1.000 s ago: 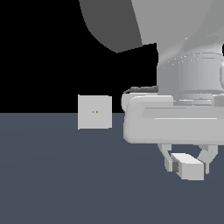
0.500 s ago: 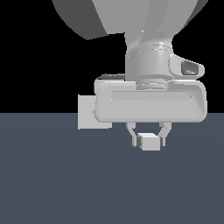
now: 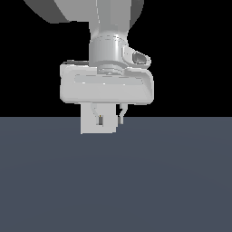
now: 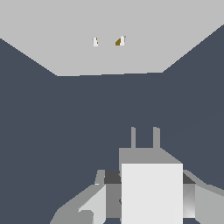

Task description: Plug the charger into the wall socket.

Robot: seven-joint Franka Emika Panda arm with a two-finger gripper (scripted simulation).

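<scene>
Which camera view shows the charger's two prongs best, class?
The wrist view: the charger sits between the gripper fingers, both prongs pointing at the wall socket. In the exterior view the charger blends into the socket plate behind it; no prongs can be made out.

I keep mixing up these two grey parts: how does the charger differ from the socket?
The charger is a blocky box with two prongs sticking out; the socket is a flat plate with two small holes. The charger is clamped in the gripper above the floor; the socket stands upright on the floor, nothing touching it. In the wrist view a gap separates them. Both are plain pale grey.
</scene>
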